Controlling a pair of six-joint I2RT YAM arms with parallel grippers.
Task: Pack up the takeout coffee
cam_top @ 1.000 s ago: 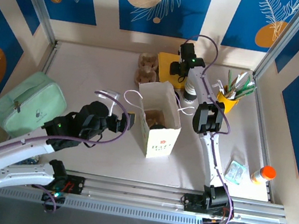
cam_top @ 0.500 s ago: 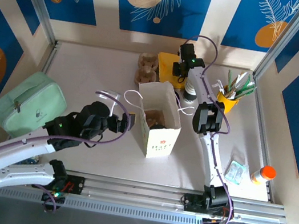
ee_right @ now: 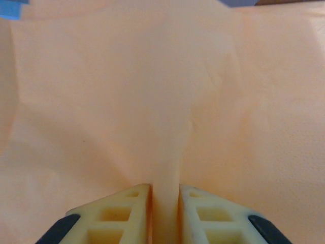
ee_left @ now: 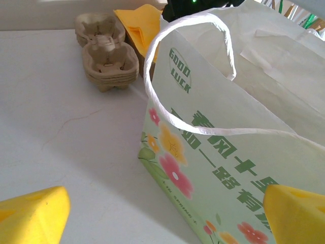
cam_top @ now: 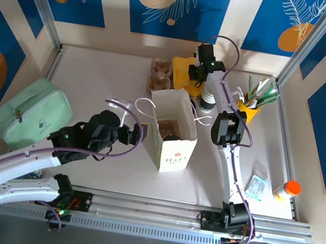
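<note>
Fingers [ee_right: 127, 216] of the right gripper [ee_right: 165, 216] are pressed together on a raised fold of yellow napkin [ee_right: 167, 101], the paper pinched up between the two pale pads. From overhead that gripper [cam_top: 198, 71] sits at the upper middle of the table [cam_top: 94, 84], on the napkin stack [cam_top: 180, 68]. Just left of the napkins lies a pile of brown pulp cup carriers [cam_top: 158, 74]; just below the gripper a stack of white cups [cam_top: 207, 98] stands against the arm, with a yellow holder of straws and sticks [cam_top: 248, 106] to the right.

A paper bag [cam_top: 174, 136] stands open at the centre. Inside, beside brown cardboard, a dark round shape looks like the lid of the takeout coffee [cam_top: 173, 138], though it is too small to be sure.

The left gripper [cam_top: 132, 134], jaws wide apart, points at the bag's left face, whose white cord handle [ee_left: 188, 30] loops up in front of it. A mint pouch [cam_top: 29, 112] lies at far left; an orange-capped bottle [cam_top: 287, 189] and a small packet [cam_top: 257, 187] lie at lower right.
</note>
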